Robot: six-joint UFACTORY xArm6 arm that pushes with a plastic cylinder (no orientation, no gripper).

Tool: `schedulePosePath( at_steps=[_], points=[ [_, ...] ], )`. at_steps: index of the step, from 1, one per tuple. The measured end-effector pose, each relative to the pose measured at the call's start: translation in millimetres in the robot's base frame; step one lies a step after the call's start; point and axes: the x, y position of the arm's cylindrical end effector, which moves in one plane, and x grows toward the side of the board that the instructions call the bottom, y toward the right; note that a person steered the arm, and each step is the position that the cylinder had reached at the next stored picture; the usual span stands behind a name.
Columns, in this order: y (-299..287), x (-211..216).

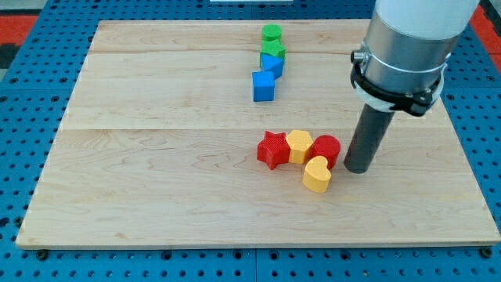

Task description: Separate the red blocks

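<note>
A red star block (pixel 272 149) and a red round block (pixel 326 148) lie right of the board's middle, with a yellow hexagon block (pixel 299 146) between them, touching both. A yellow heart block (pixel 317 174) sits just below the red round block, touching it. My tip (pixel 358 167) stands on the board right beside the red round block, on its right side, close to or touching it.
At the view's top middle, a column of blocks: a green round block (pixel 271 33), a green star block (pixel 274 51), a blue block (pixel 272 65) and a blue cube (pixel 264 86). The wooden board (pixel 156 157) lies on a blue pegboard surface (pixel 23 78).
</note>
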Motion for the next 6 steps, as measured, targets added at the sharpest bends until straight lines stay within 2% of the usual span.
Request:
schedulePosePath(
  at_steps=[1, 4, 5, 6],
  points=[
    [-14.2, -25.5],
    [-110.5, -57.2],
    [-116.7, -59.4],
    [-95.6, -27.7]
  ],
)
